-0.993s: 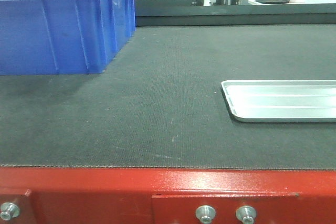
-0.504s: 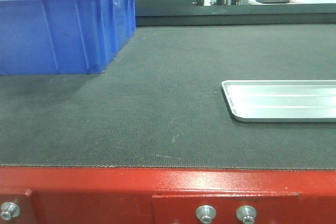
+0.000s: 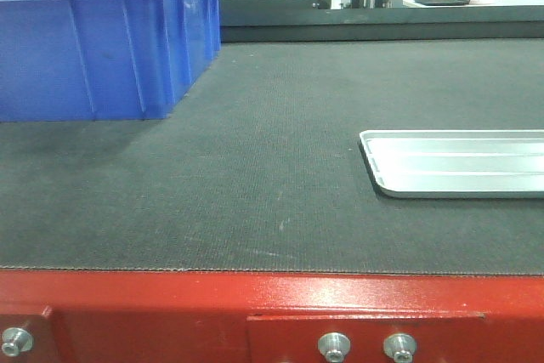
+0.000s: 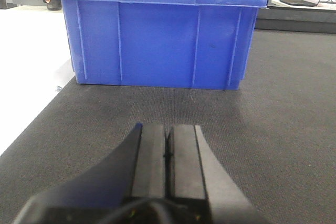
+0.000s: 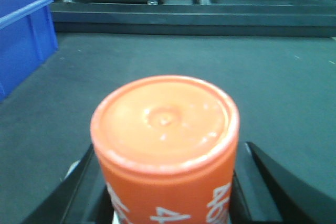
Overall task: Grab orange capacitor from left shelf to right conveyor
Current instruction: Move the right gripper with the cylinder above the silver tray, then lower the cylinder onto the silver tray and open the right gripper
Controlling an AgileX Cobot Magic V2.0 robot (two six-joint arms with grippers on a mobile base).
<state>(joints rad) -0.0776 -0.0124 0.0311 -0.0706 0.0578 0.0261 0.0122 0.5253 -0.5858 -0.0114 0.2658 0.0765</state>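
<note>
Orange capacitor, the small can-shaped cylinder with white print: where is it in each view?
Front view: not in it.
Left wrist view: not in it; only the shut left gripper shows.
Right wrist view: orange capacitor at lower centre, clamped in the right gripper.
Shared landmark: the blue plastic bin, seen in all three, on the dark textured belt.

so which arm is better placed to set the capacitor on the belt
Right. The right gripper holds the orange capacitor over the conveyor belt. The left gripper is shut, empty, and facing the blue bin.
</note>
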